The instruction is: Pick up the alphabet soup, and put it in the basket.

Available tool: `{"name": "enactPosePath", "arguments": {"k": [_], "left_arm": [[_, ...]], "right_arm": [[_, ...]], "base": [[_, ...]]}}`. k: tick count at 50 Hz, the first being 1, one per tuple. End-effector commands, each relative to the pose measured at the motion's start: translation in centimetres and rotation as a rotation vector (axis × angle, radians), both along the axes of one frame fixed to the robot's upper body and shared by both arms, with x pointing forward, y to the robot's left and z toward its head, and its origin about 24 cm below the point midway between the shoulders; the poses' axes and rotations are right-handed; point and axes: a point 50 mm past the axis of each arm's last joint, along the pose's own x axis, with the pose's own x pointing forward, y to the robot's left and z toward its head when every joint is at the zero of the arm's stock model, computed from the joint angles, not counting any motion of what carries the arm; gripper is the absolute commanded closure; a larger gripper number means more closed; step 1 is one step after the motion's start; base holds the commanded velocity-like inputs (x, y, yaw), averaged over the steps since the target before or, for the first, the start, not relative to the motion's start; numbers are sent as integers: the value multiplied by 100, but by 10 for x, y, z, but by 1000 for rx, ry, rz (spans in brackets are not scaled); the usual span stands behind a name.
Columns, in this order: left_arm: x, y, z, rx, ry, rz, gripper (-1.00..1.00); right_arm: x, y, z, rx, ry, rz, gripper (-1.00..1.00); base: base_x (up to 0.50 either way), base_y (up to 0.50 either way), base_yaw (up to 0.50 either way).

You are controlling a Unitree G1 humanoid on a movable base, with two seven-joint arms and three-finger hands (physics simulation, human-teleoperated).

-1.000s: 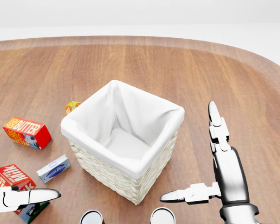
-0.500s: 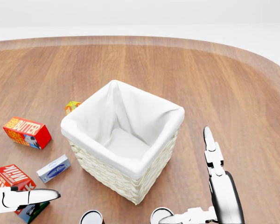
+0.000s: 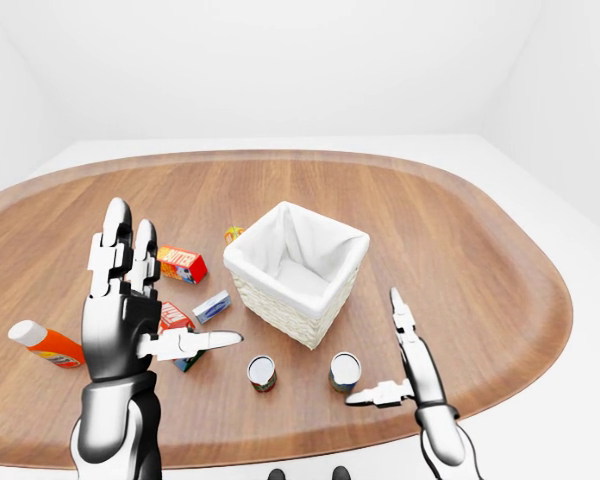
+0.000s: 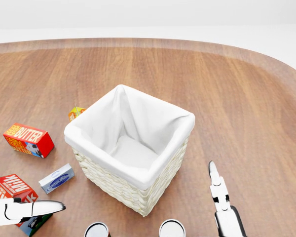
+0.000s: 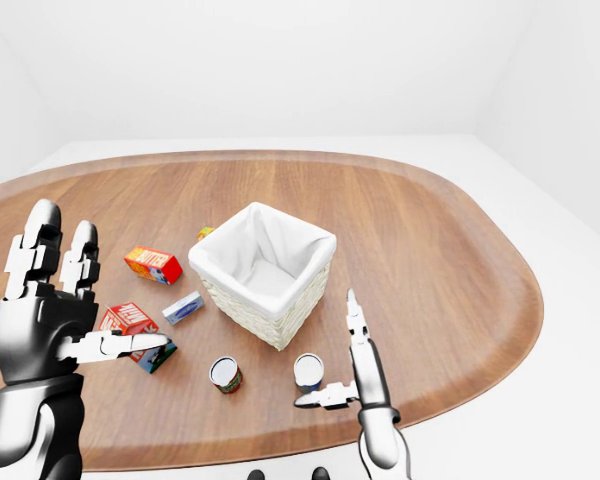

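- right hand (image 3: pixel 405 375) low at the near edge of the table (image 3: pixel 480 260), fingers spread and released, thumb reaching toward a can, gripping nothing.
- two upright cans stand just on the near side of the basket (image 3: pixel 296 268): the blue-sided can (image 3: pixel 345 371) is just beside the right hand's thumb tip, the red-labelled can (image 3: pixel 262 373) sits to its left. labels too small to read, so i cannot tell which one is the alphabet soup.
- left hand (image 3: pixel 125 315) is raised to the left of the basket, fingers spread wide, empty, well apart from both cans.
- left of the basket: milk carton (image 5: pixel 138 330), small blue box (image 3: pixel 212 306), butter box (image 3: pixel 181 264), and an orange bottle (image 3: pixel 46 342) lying farthest out.
- the basket is white-lined, upright, with nothing visible inside.
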Motion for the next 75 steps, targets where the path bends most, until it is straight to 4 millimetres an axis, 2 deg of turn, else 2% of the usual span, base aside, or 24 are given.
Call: {"name": "enactPosePath", "arguments": {"k": [1, 20, 47, 75], "left_arm": [[0, 0, 0, -2, 0, -1, -100], [0, -1, -1, 0, 3, -2, -100], [2, -1, -4, -1, 20, -3, -100], [4, -2, -6, 0, 27, -6, -100]], "right_arm": [[-3, 2, -13, -13, 52, 4, -100], [6, 7, -41, -43, 151, 14, -100], [13, 12, -59, -72, 216, 20, -100], [21, 22, -89, -129, 324, 21, -100]], "base": [[0, 0, 0], [0, 0, 0], [0, 0, 0], [0, 0, 0]]}}
